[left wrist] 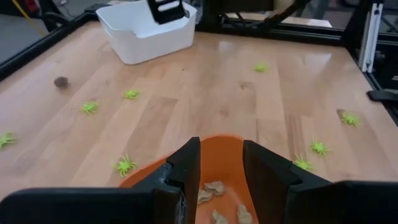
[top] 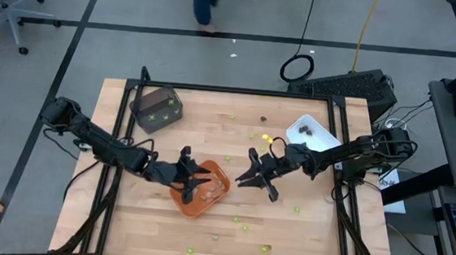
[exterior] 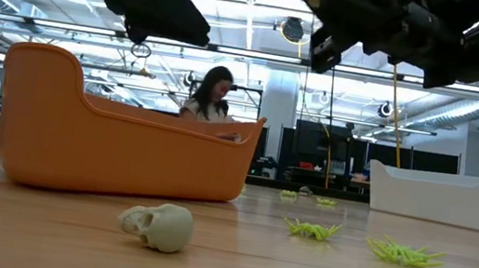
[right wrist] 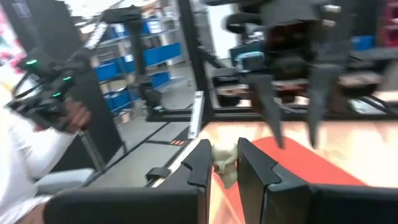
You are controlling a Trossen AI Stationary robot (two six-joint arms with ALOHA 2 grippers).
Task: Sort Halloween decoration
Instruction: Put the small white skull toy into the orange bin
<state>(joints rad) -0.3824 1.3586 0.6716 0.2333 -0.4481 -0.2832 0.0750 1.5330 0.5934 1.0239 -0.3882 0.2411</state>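
A: Nearest the low camera: a tan-grey skull [exterior: 158,226] lying on the table [top: 326,233], just in front of the orange tray [exterior: 116,140]. Lime-green spiders [exterior: 312,229] scattered beyond it.

B: Right gripper [right wrist: 224,163]?

A: Clamped on another tan-grey skull piece [right wrist: 225,163], pinched between its fingers, raised clear of the table. From above it hangs just beside the orange tray's right rim.

B: Left gripper [left wrist: 221,163]?

A: Over the orange tray, jaws parted, nothing between them. Tan-grey pieces [left wrist: 214,186] already lie in the tray below it.

B: Other trays?

A: White tray [top: 312,132] far right holds dark brown bits; dark grey tray [top: 158,108] far left holds green ones. More green pieces loose across the near table.

B: Step in hand?

A: Looks like carrying a skull to the orange tray. Likely next: move across until the piece is over the tray's inside, then part the fingers. The left gripper sits over that same tray, so the right needs to keep clear of it.
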